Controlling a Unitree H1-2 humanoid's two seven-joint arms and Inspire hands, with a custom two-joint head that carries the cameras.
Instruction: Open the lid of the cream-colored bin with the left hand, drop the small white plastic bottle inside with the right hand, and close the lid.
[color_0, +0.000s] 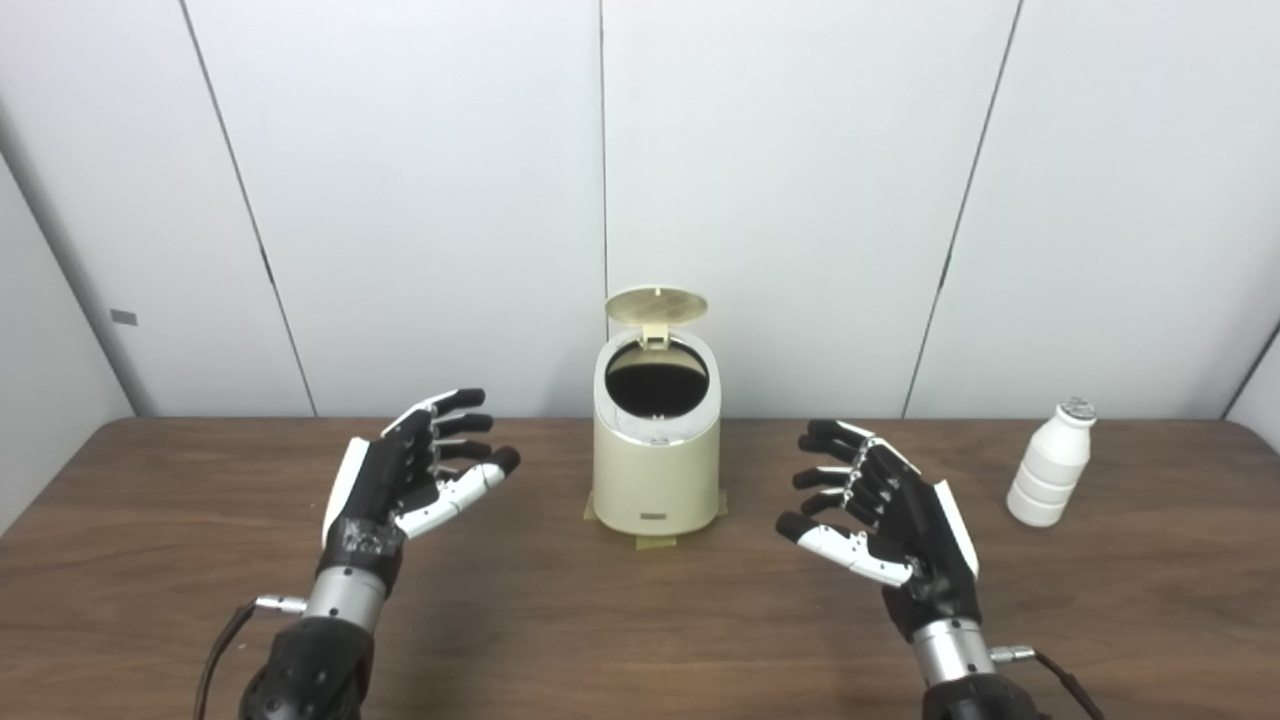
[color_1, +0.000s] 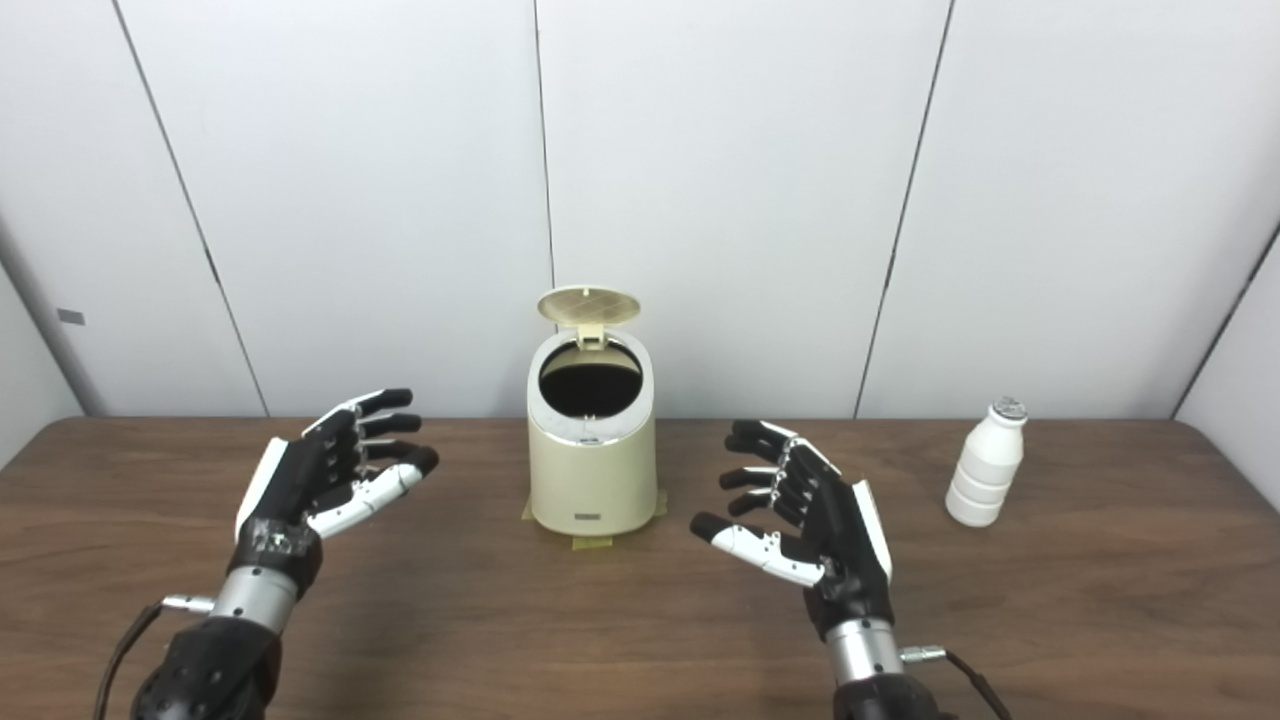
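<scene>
Reaching in from the bottom edge, both arms are seen above a dark wooden table (color_0: 600, 640). In the lower left of the frame the left hand (color_0: 400, 480) is held with palm turned inward and fingers (color_0: 455, 400) spread apart, nothing being grasped. In the lower right the right hand (color_0: 885, 510) is posed as its mirror, likewise released and empty. Between the two hands, at the centre of the frame and a little farther back, the cream-colored bin (color_0: 655, 470) is set upright on patches of tan tape (color_0: 655, 541). Its lid (color_0: 656, 305) is raised on the rear hinge, and the dark opening is exposed. At the right of the frame, well apart from the bin, the small white plastic bottle (color_0: 1050, 463) is stood upright on the table. Behind everything, a white panelled wall (color_0: 800, 150) is seen.
</scene>
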